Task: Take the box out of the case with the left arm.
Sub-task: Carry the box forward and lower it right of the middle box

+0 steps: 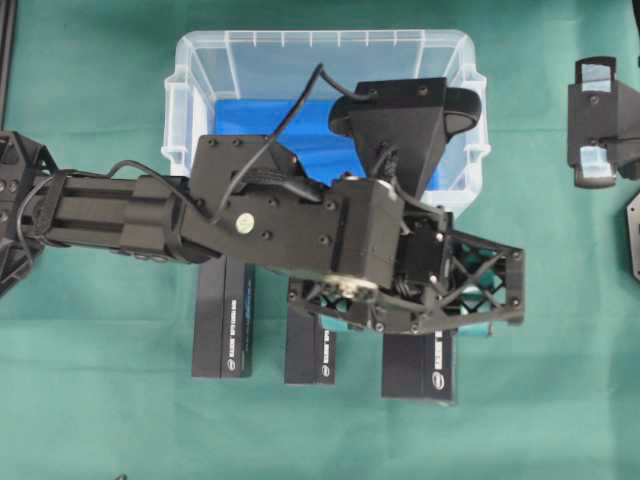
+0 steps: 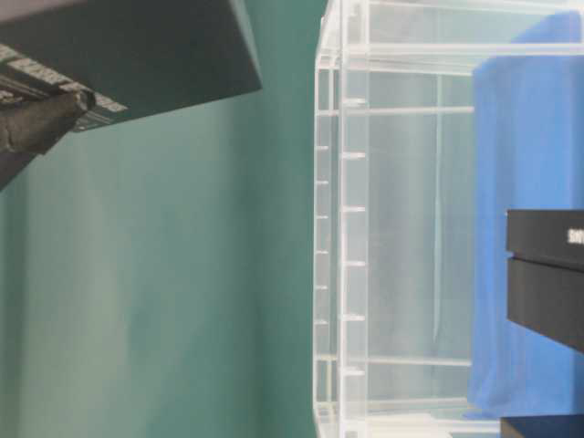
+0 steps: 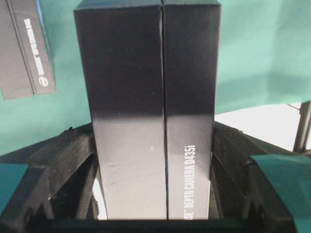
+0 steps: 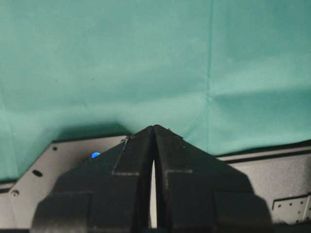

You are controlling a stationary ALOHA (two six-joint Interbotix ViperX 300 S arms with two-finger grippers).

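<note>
- The left gripper [image 3: 155,213] is clamping a black box [image 3: 150,111] between its teal-padded fingers [image 3: 279,182], with the box pressed against both sides.
- That box is hanging outside the case [image 1: 200,60], over the green cloth [image 1: 100,400] just in front of it.
- Two more black boxes [image 1: 224,320] are lying on the cloth in front of the case.
- The right gripper [image 4: 154,145] is sitting well to the case's right, its jaws pressed together on nothing.
</note>
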